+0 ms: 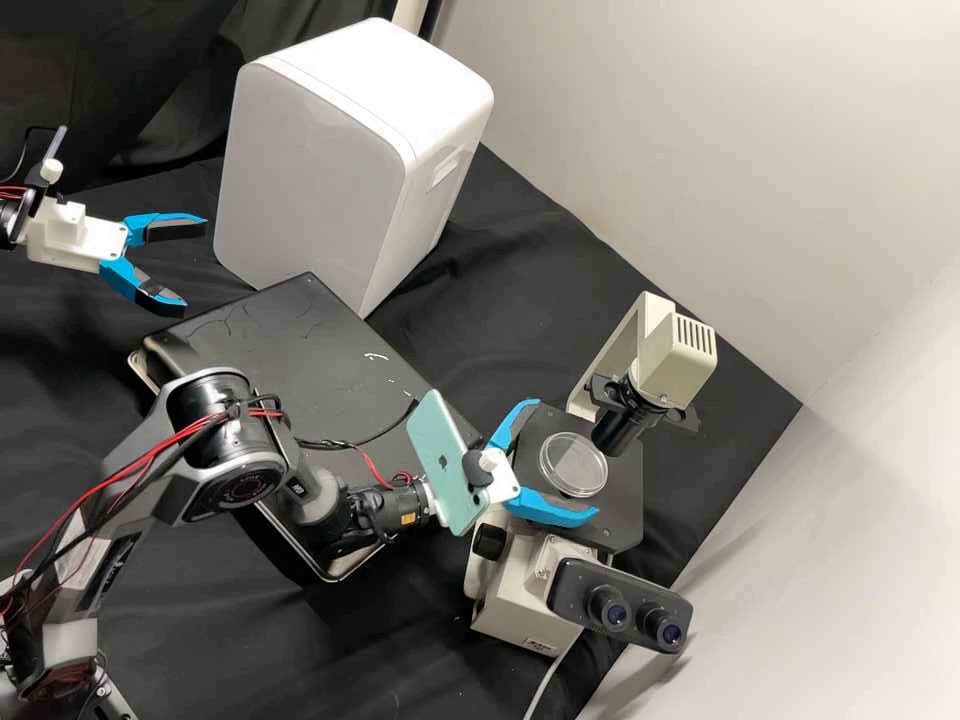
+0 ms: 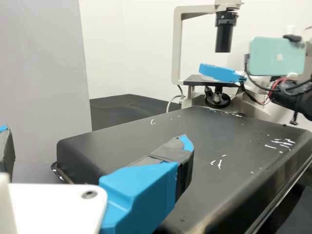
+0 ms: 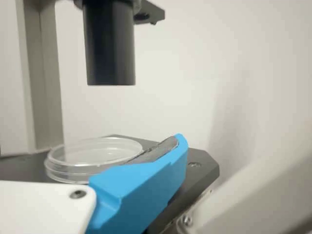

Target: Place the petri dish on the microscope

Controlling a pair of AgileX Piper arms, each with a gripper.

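Observation:
The clear petri dish (image 1: 573,463) lies flat on the microscope's black stage (image 1: 625,500), under the dark lens tube (image 1: 612,430). My right gripper (image 1: 566,460) is open at the stage, one blue finger on each side of the dish and apart from its rim. In the right wrist view the dish (image 3: 92,153) rests on the stage (image 3: 197,168) beside a blue finger (image 3: 146,180), below the lens tube (image 3: 109,41). My left gripper (image 1: 194,264) hangs open and holds nothing at the far left, over the black cloth. From the left wrist view the microscope (image 2: 214,48) stands far off.
A tall white box (image 1: 350,150) stands at the back. A flat black case (image 1: 300,350) lies between the arms, also seen under the left fingers (image 2: 146,185). The microscope's eyepieces (image 1: 630,610) jut toward the bench's front right edge, with a white wall close behind.

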